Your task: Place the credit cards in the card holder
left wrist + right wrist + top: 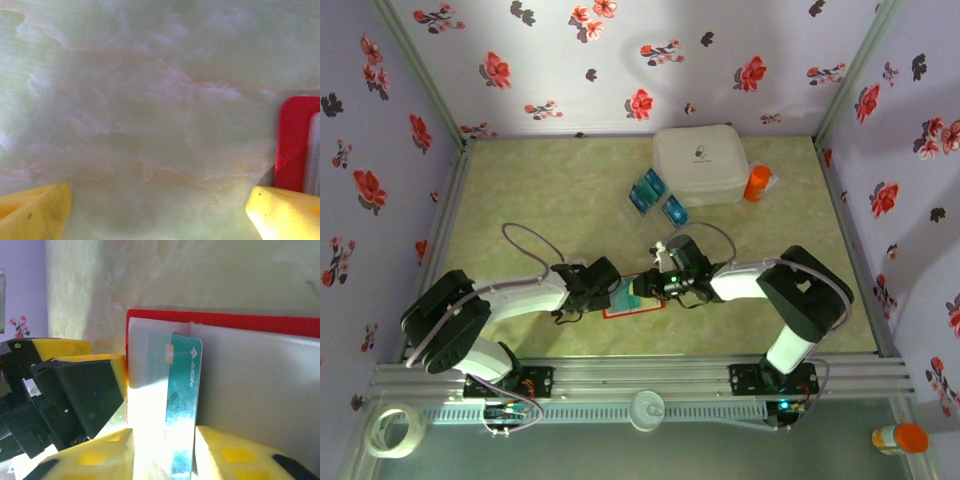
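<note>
The red card holder (225,320) lies open on the table, pale pockets up. A teal-green credit card (182,390) stands partly tucked into its clear pocket (145,357). My right gripper (164,455) is open around the card's near end, with a bright gap on the left side. From above, the right gripper (640,289) meets my left gripper (608,290) over the card holder (620,313). The left gripper (160,210) is wide open with bare table between its fingers, and its right fingertip (285,212) is at the card holder's (295,142) edge. Three more credit cards (647,188) (674,210) lie further back.
A big white rounded case (700,165) stands at the back, with an orange bottle (757,183) at its right side. Flowered walls enclose the table on three sides. A tape roll (395,430) and an orange-capped jar (900,437) sit beyond the near rail.
</note>
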